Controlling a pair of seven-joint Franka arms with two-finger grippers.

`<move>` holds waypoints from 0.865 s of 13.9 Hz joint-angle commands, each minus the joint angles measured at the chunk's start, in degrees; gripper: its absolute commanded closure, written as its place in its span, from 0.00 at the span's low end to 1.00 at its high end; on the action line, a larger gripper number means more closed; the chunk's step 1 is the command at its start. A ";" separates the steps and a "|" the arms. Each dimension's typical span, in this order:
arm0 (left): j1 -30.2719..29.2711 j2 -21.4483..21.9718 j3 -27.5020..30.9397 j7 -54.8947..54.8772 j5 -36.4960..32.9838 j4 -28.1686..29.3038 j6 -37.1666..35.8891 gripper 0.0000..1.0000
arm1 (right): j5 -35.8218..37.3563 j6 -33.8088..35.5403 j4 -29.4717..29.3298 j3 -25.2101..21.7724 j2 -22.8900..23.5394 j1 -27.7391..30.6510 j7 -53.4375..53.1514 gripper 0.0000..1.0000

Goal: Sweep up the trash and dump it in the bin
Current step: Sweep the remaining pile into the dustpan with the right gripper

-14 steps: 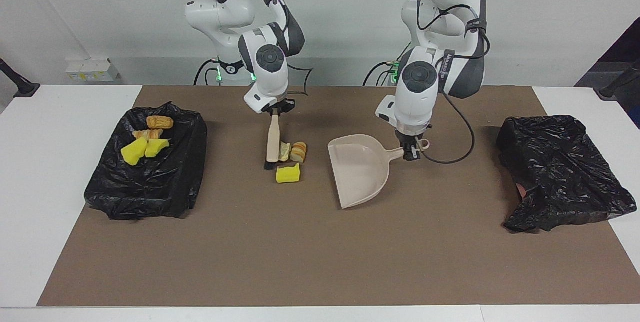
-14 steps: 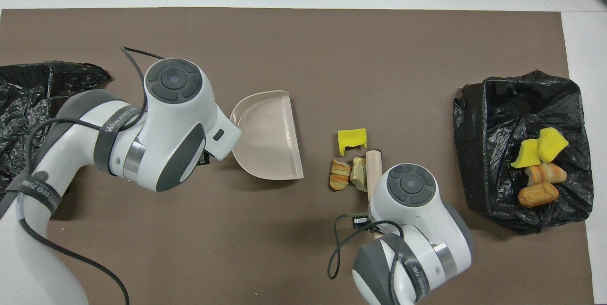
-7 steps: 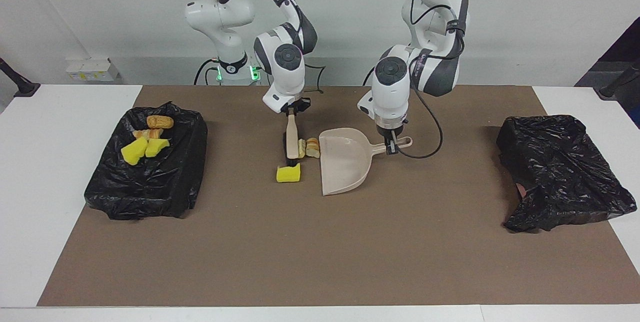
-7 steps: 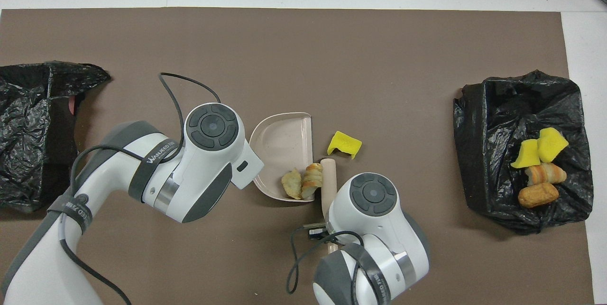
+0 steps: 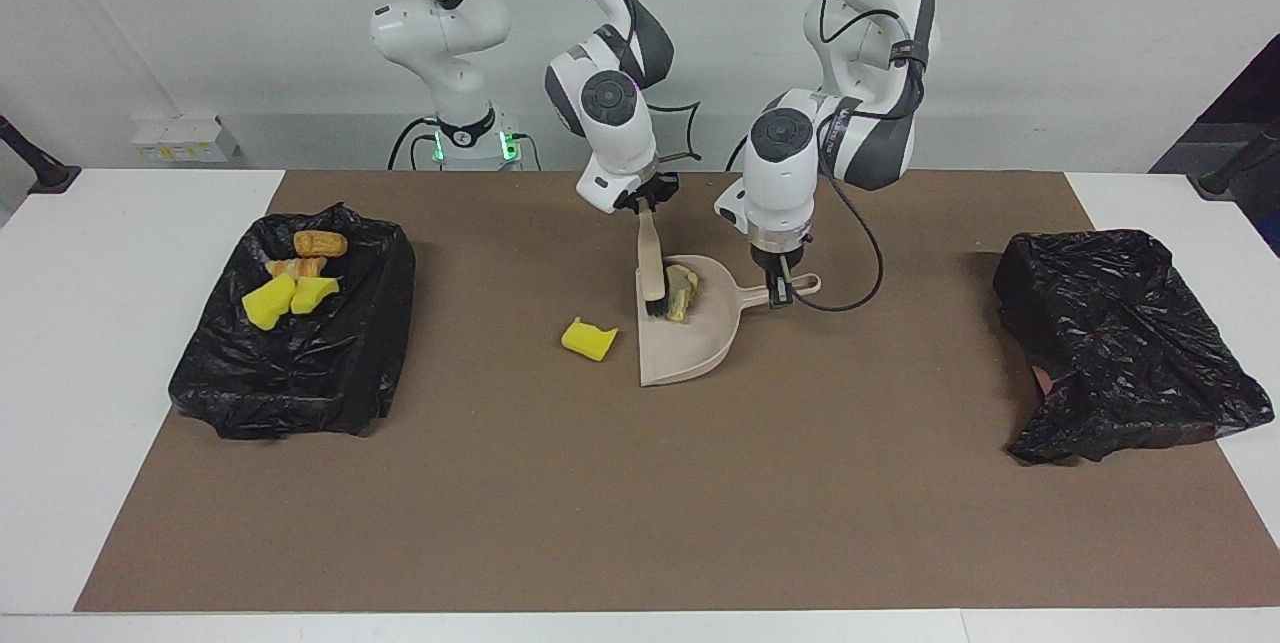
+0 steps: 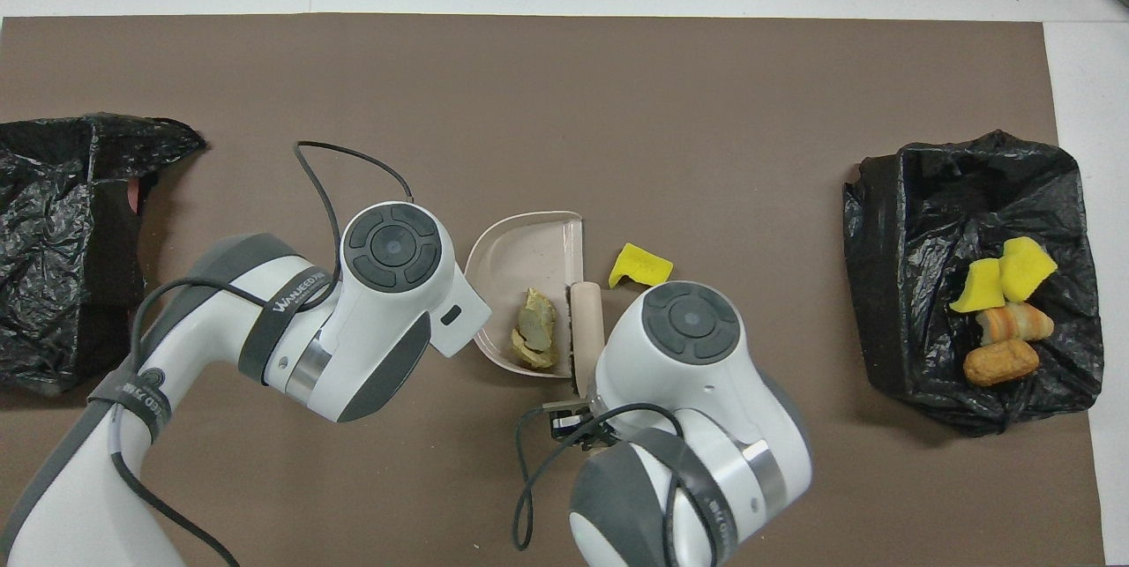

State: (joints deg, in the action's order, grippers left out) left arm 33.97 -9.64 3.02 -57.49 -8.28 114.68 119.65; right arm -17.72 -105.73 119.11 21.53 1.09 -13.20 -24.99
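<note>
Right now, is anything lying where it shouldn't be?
Yes. One yellow sponge chunk lies on the brown mat, just outside the dustpan's open edge. The brush has pushed other scraps into the dustpan, but missed this one.

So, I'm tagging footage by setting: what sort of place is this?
Likely a robotics lab: two arms at a white table with a brown mat, bare walls, staged trash, a dustpan.

Brush [image 5: 653,266] swept bread pieces [image 5: 682,291] into dustpan [image 5: 700,343].
</note>
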 commanded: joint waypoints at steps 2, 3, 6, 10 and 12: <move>0.48 1.82 0.41 0.18 -0.60 2.48 1.99 1.00 | 12.94 4.74 0.51 0.18 -3.91 6.07 4.49 1.00; 0.39 1.82 0.41 0.27 -0.60 2.48 1.99 1.00 | 14.72 4.40 0.77 0.18 -3.56 8.87 7.99 1.00; 0.39 1.82 0.50 2.10 -0.51 2.48 1.99 1.00 | 23.50 1.50 0.77 0.44 0.65 13.11 14.96 1.00; 0.48 1.82 0.41 2.38 -0.51 2.48 2.08 1.00 | 19.60 -1.92 1.13 0.88 6.02 10.58 14.53 1.00; 0.48 1.82 0.41 2.47 -0.51 2.56 1.90 1.00 | 10.82 -6.48 2.00 0.79 7.95 7.69 14.35 1.00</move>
State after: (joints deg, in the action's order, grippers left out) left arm 33.98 -9.59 3.01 -56.44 -8.27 114.93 119.83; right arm -1.65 -108.97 120.40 21.96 8.33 -3.40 -10.69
